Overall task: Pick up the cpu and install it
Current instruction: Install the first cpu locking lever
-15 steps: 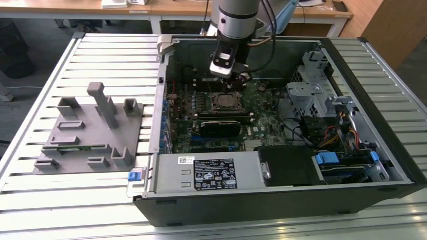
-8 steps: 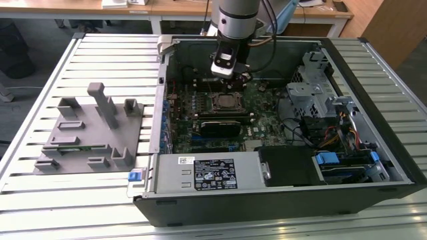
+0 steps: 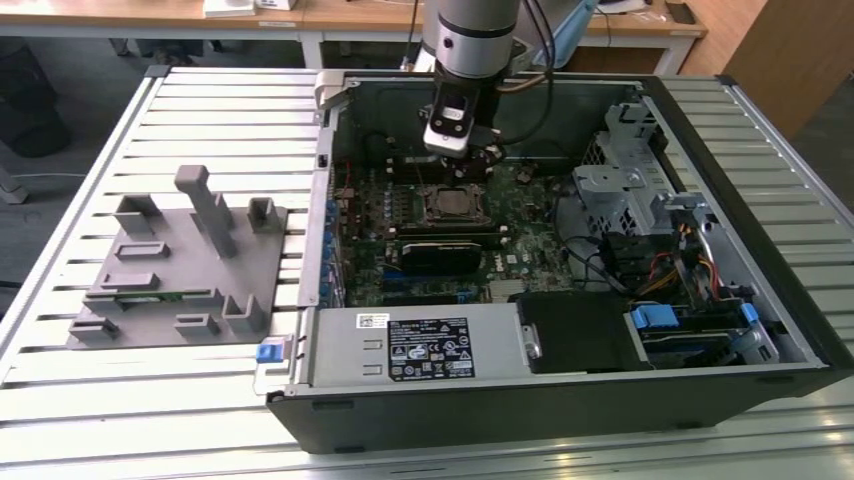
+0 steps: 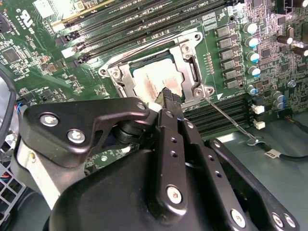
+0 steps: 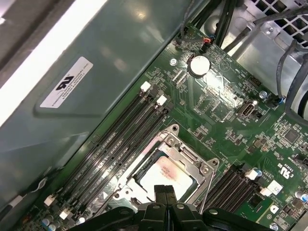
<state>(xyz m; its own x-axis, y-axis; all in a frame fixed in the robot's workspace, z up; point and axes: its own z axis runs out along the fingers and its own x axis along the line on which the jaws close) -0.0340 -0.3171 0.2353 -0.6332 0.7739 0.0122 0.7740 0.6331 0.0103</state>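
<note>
One cpu (image 5: pixel 166 175) sits flat inside the metal socket frame (image 5: pixel 179 147) on the green motherboard (image 5: pixel 226 103), its pale top streaked with a reddish smear. One gripper (image 4: pixel 168 95) hangs just above it; its two black fingers (image 5: pixel 164 192) are pressed together with nothing between them. Whether the fingertips touch the chip or hover a hair above it is hard to judge from these angles.

Four dark memory slots (image 5: pixel 122 134) run along one side of the socket, and more run along the opposite side. One thin metal lever (image 4: pixel 226 118) juts out from a corner of the frame.

In the exterior view, one arm (image 3: pixel 470 40) reaches down into one open computer case (image 3: pixel 747 200), and one grey fixture plate (image 3: pixel 180 265) with several upright blocks lies on the slatted table (image 3: pixel 80 180) to the exterior view's left.
</note>
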